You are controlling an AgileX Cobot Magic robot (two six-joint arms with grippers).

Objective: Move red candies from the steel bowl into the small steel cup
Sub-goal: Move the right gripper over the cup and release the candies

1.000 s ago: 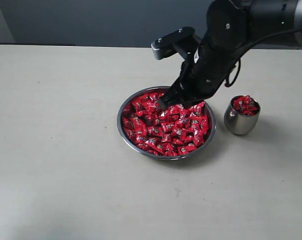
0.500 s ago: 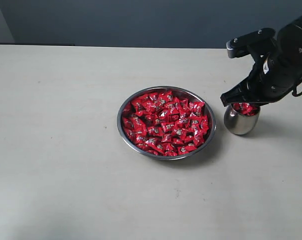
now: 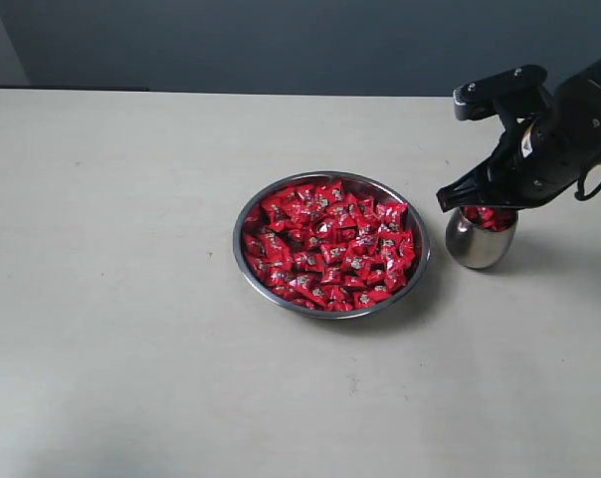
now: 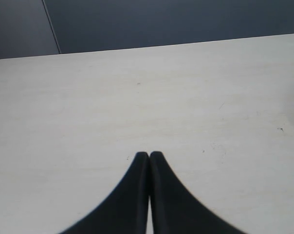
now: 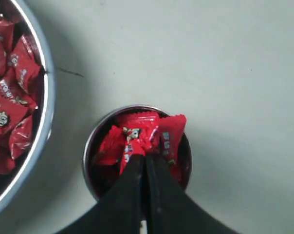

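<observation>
One bench (image 3: 131, 349): pale and matt; every item is carried on it.
Right arm (image 3: 569, 129): black; it is bent down over the cup from the right edge of the exterior view.
Steel bowl (image 3: 238, 254): set near the middle of the bench; its whole width is covered by a layer of wrapped sweets.
Small steel cup (image 3: 477, 249): stood upright on the bench just to the right of the bowl, with a strip of bench seen between the two; it is filled to the rim.
Right fingers (image 5: 130, 190): pressed together directly above the mouth of the cup; a single red candy (image 5: 137, 136) appears to be pinched by its wrapper at the tips.
Left fingers (image 4: 132, 185): pressed shut, with nothing seen between them; they are held above bare bench.
Red candies (image 3: 330, 244): most are heaped in the bowl; a smaller share (image 3: 490, 214) is piled in the cup, and a pale mark is shown on each shiny wrapper.
</observation>
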